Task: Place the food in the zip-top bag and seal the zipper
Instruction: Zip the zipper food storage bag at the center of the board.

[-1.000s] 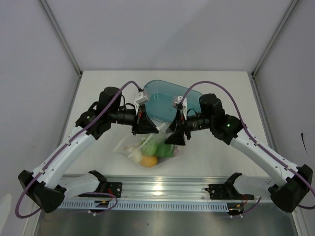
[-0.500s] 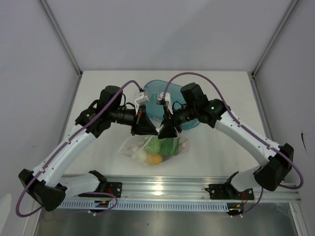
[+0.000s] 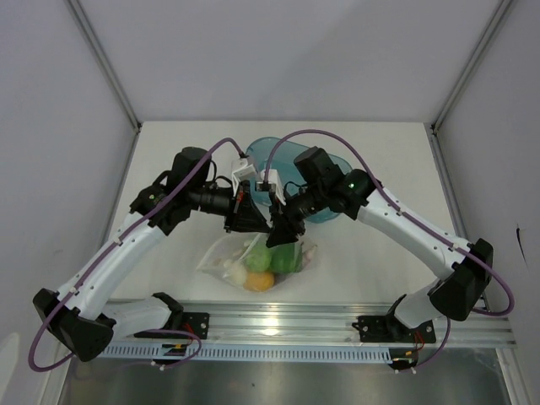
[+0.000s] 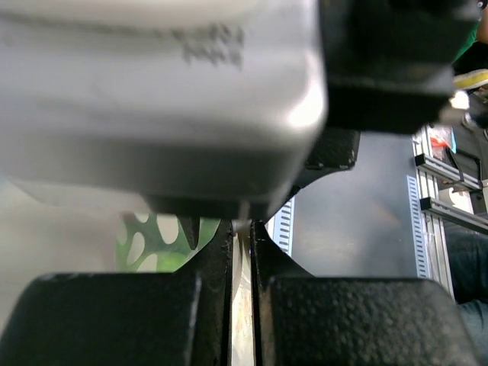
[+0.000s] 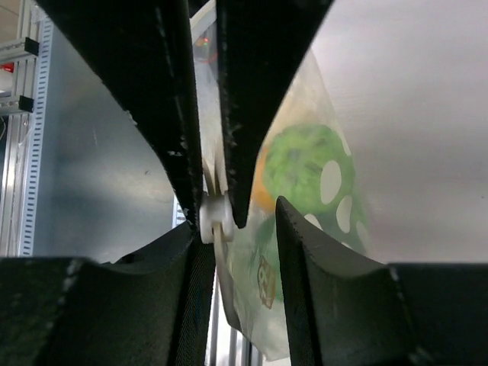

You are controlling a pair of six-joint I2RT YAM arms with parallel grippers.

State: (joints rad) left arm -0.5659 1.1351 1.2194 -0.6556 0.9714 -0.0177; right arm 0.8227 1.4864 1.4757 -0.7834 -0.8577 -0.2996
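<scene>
Grey walls [image 3: 278, 59] closed in a white desk [image 3: 380, 152], with a metal rail [image 3: 278, 325] along its near edge and a teal tray [image 3: 287, 160] at the back. In front of the tray, mid-desk, sat the bag [image 3: 215, 255], the food [image 3: 283, 257] inside it. The left fingers [image 4: 213, 282] were pinched tight on the bag's top edge. Just beside them, the right fingers [image 5: 316, 297] straddled the same edge, a narrow gap between them.
</scene>
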